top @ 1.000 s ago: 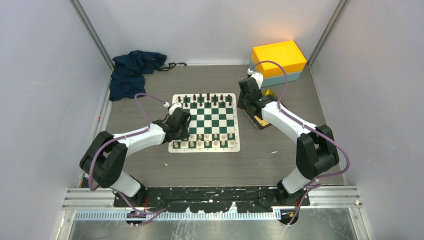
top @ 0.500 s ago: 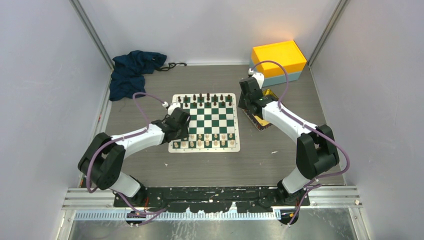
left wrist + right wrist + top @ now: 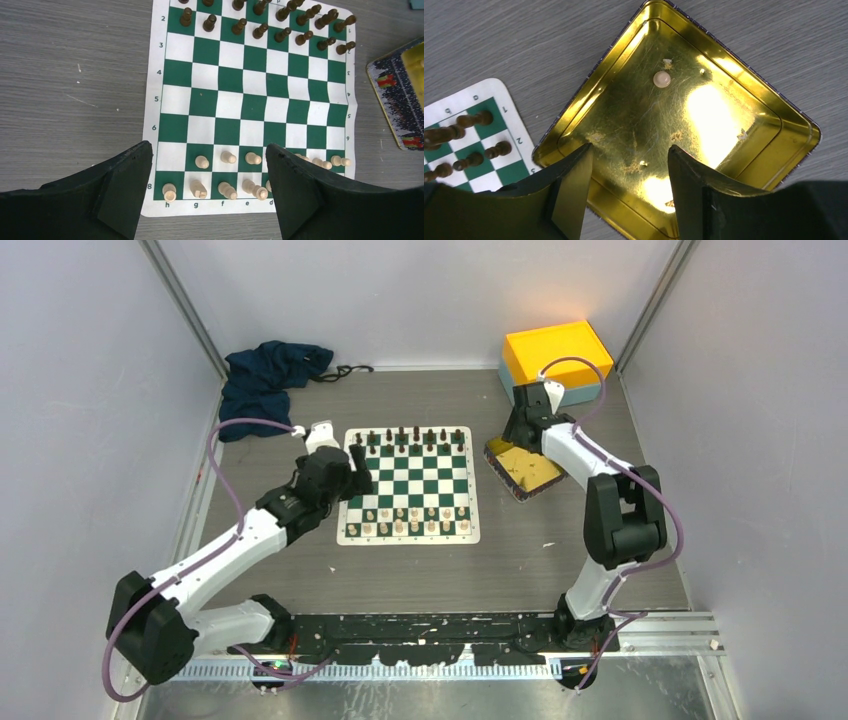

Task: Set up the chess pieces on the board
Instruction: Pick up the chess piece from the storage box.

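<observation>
While both agape and empty, left gripper (image 3: 207, 147) above one board (image 3: 252, 107)'s left edge, right gripper (image 3: 629, 150) above one tray (image 3: 634, 115) with one cream piece (image 3: 662, 79).

The overhead camera sits high behind the arm bases and looks forward and down on the whole table (image 3: 420, 570), taking in the board (image 3: 410, 485) and the gold tin (image 3: 530, 472) from far off. The left wrist camera looks steeply down between its own jaws, close over the board (image 3: 250, 100), with the tin's edge (image 3: 400, 95) at its right border. The right wrist camera looks almost straight down into the tin (image 3: 639, 130) from very near, with one board corner (image 3: 484, 107) at its left. Both wrist views share that side of the board and the tin.
</observation>
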